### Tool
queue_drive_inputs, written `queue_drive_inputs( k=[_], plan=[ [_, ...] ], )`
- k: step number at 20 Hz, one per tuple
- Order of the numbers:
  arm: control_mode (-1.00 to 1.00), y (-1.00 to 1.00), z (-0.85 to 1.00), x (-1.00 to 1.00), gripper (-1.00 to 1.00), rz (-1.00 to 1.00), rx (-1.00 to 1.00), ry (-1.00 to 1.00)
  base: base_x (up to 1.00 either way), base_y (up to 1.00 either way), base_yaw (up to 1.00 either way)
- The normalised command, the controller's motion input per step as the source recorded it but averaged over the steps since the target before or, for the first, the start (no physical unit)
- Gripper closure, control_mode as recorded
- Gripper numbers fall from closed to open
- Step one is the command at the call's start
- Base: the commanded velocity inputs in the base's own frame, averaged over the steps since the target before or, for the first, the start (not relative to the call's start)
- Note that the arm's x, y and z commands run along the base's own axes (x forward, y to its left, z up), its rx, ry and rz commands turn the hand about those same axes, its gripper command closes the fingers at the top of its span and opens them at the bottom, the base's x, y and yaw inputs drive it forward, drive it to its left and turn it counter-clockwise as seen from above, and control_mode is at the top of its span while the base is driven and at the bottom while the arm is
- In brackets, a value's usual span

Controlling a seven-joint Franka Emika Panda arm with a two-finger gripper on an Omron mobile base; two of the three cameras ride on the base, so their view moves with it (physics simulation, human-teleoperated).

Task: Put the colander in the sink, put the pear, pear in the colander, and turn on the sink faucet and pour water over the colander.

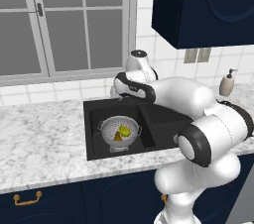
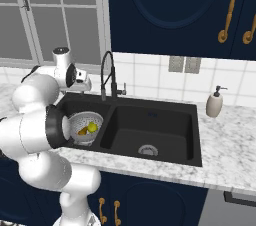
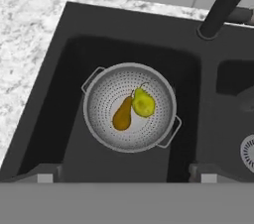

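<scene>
Gripper: jaws wide apart, nothing held, fingertips poised above front wall of left basin in hand view. Desk: grey-white marble, surrounds sink on all sides. Sink: black, double basin; right basin w/ round silver drain. Colander: silver-grey, perforated, 2 loop handles, sits upright on floor of left basin, approx. centred. Brownish-orange pear: lies inside colander, near middle of its floor. Yellow-green pear: inside colander too, touching the brownish-orange pear, short stem visible. Sink faucet: black gooseneck w/ coiled neck, stands at rear rim of sink, between the two basins, small lever at base. Soap dispenser: beige, on desk just beyond sink's far right corner. Wall behind: white tile, outlet plate, window over left part of desk. Upper cabinets: dark navy, brass handles.
</scene>
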Motion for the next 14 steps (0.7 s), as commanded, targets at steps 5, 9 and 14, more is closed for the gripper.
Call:
queue_drive_inputs(
  k=[5, 9, 14],
  plan=[
    [-1.00, 0.00, 0.92, -0.36, -1.00, 0.00, 0.00, -0.06, 0.00, 0.00, 0.00],
    [-1.00, -0.11, 0.89, -0.25, -1.00, -0.02, 0.00, -0.02, 0.00, 0.00, 0.00],
    [-1.00, -0.34, 0.75, -0.01, -1.00, -0.07, 0.00, 0.00, 0.00, 0.00, 0.00]
  ],
)
